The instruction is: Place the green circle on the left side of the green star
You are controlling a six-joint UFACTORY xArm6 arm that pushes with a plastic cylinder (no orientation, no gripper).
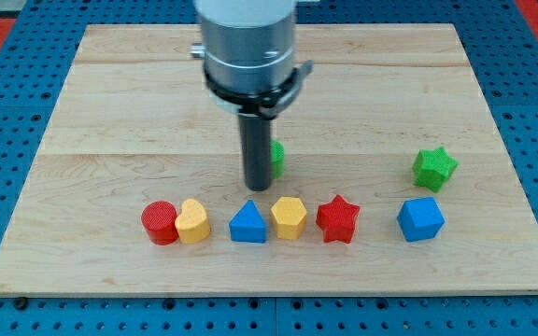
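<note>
The green circle [276, 158] sits near the board's middle, mostly hidden behind my dark rod. My tip [256, 188] rests on the board just left of and touching or almost touching the green circle. The green star [433, 168] lies far to the view's right, well apart from the circle.
A row of blocks lies below my tip: red circle [160, 222], yellow heart [192, 222], blue triangle [247, 223], yellow hexagon [289, 217], red star [338, 219], blue cube [420, 219]. The wooden board [110, 93] lies on a blue pegboard.
</note>
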